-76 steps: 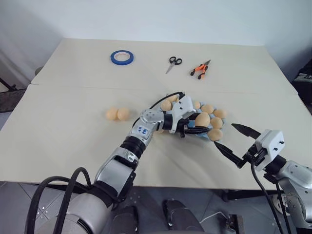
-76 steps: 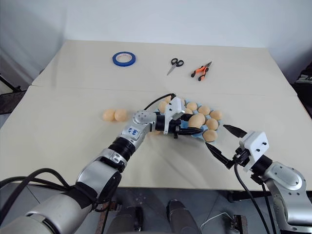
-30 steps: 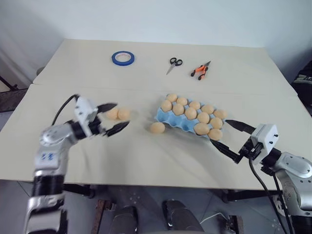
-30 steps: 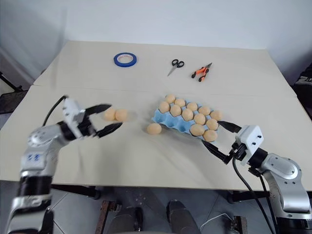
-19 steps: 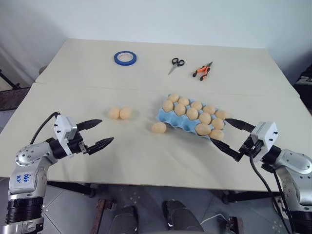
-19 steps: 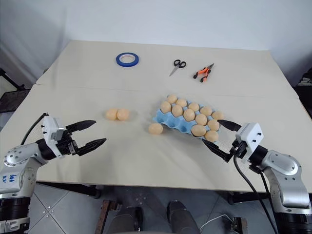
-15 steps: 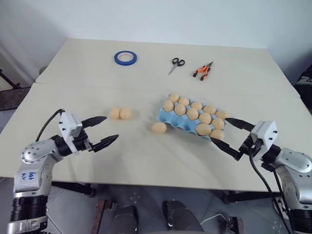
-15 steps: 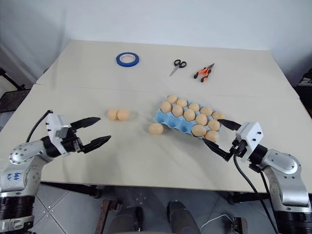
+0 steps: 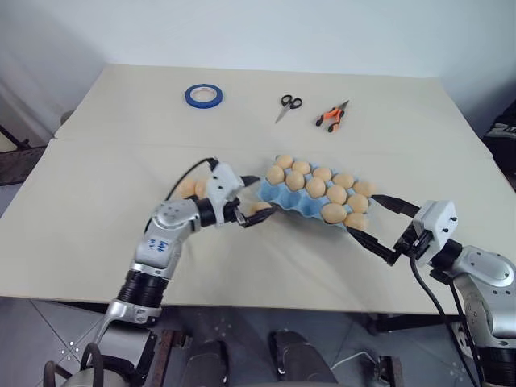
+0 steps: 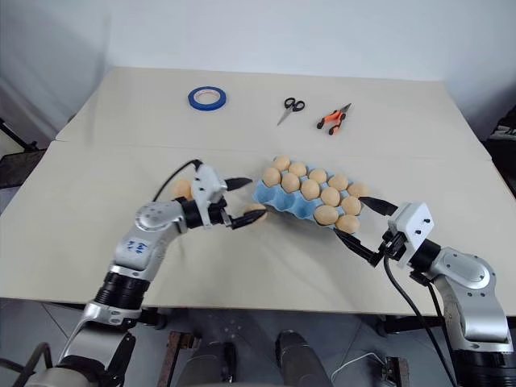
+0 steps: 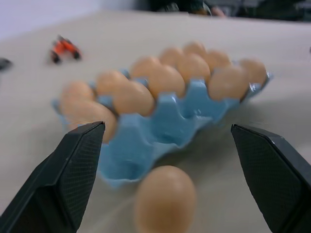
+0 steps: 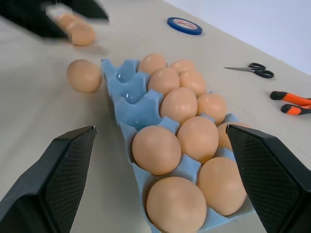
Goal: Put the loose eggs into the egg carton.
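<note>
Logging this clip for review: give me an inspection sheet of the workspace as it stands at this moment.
Surface: pale table, seam across it.
Job's things: blue egg carton, eggs in most cups, empty cups at its left end; one loose egg on the table beside that end; more loose eggs further left, partly hidden by the left arm.
Clutter: blue tape roll, scissors, orange-handled pliers at the far side.
Grippers: left gripper open, fingers either side of the single egg; right gripper open, off the carton's right end.
Cables: black cable looping over the left wrist.
Surroundings: plain wall.
</note>
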